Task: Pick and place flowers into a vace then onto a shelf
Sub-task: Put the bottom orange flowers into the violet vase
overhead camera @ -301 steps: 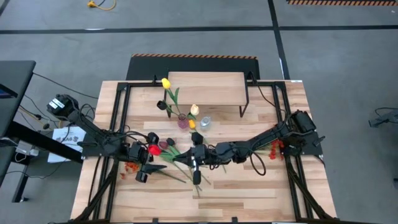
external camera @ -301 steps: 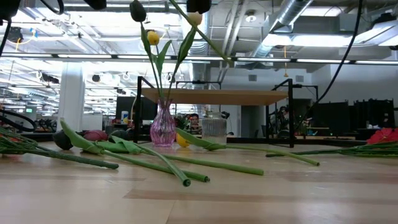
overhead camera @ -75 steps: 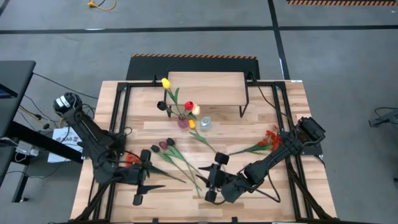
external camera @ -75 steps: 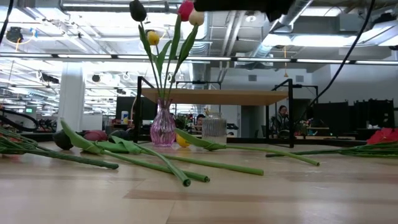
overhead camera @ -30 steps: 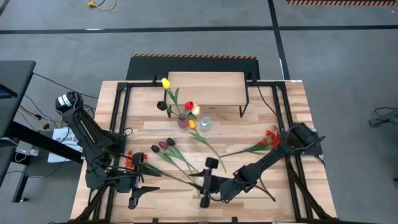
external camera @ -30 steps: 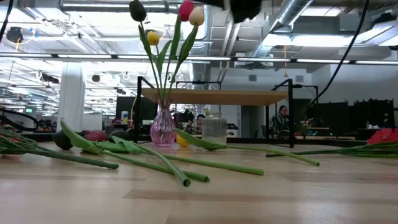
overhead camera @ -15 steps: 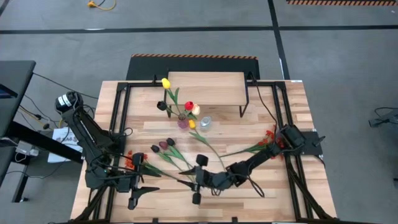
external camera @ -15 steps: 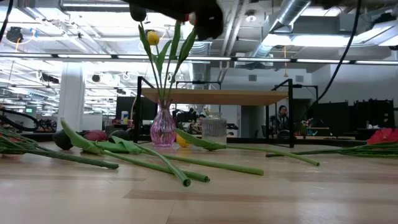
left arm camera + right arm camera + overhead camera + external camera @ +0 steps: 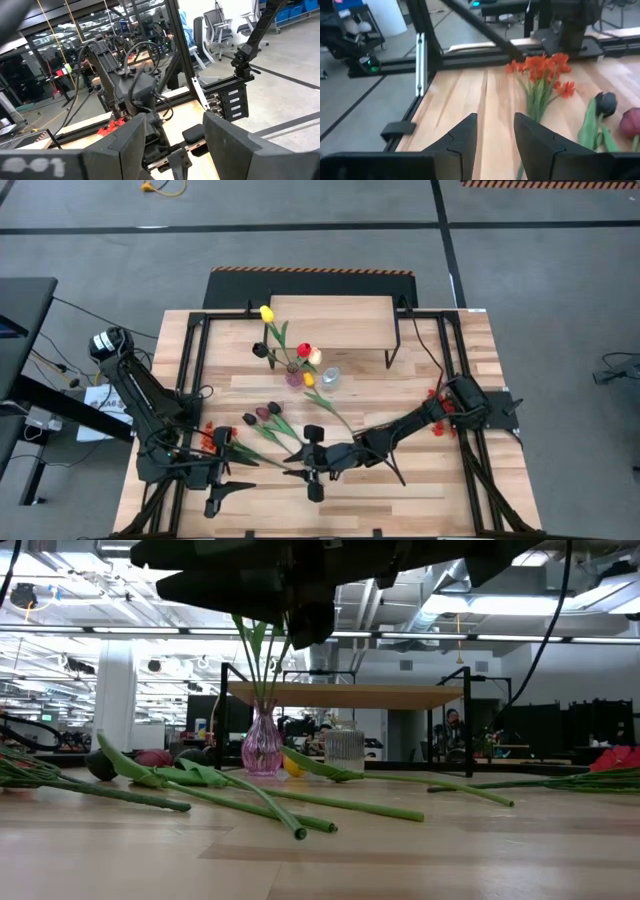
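A pink glass vase (image 9: 293,377) (image 9: 262,745) stands on the table in front of the shelf (image 9: 330,323) and holds yellow, dark, red and cream tulips. Maroon and dark tulips (image 9: 262,415) (image 9: 620,112) lie flat left of centre, their stems running toward the near edge. A yellow tulip (image 9: 310,380) lies beside the vase. One orange-red spray (image 9: 210,438) (image 9: 540,70) lies by the left arm, and another (image 9: 436,402) lies under the right arm. My right gripper (image 9: 298,467) (image 9: 495,145) hangs open above the lying stems' lower ends, pointing at the table's left. My left gripper (image 9: 232,483) (image 9: 182,145) waits open at the near left.
A small clear glass (image 9: 330,377) stands right of the vase. Black frame rails (image 9: 195,360) run along the table's left and right sides. The shelf's thin black legs (image 9: 468,720) stand behind the vase. Bare planks (image 9: 400,500) lie at the near right.
My right gripper has travelled a little toward the near edge, sinking and rolling as it went. It now hangs over the lying tulip stems and fills the top of the low view. The red tulip now stands in the vase; the other flowers have stayed where they were.
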You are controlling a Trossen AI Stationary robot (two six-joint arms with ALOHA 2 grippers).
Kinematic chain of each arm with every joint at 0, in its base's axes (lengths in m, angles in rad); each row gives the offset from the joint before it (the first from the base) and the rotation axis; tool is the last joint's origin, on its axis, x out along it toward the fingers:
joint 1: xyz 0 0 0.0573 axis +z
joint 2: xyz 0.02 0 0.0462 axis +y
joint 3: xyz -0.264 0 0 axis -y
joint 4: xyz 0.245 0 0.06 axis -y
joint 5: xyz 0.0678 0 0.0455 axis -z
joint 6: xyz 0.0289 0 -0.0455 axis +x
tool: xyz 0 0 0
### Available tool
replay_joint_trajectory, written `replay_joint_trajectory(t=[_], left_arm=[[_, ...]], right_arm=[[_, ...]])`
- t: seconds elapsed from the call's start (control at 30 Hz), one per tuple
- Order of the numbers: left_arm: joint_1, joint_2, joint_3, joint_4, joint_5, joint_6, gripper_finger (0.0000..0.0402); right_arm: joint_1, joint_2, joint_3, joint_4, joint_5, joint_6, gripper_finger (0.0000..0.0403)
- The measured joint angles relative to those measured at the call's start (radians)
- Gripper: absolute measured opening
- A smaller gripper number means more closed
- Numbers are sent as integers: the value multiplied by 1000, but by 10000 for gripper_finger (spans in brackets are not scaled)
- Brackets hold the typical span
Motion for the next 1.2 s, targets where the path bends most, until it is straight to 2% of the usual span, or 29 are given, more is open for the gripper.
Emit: replay_joint_trajectory(t=[0.27,0.67,0.83,1.0,1.2], left_arm=[[0,0,0,0,0,1,187],[0,0,0,12,3,1,187],[0,0,0,26,35,9,187],[0,0,0,29,43,9,187],[0,0,0,28,58,6,187]], right_arm=[[11,0,0,-61,-3,-7,121],[-44,0,0,-74,-32,22,120],[-42,0,9,-79,-30,16,121],[-41,36,100,-172,-24,-28,121],[-45,148,291,-328,-24,-97,121]])
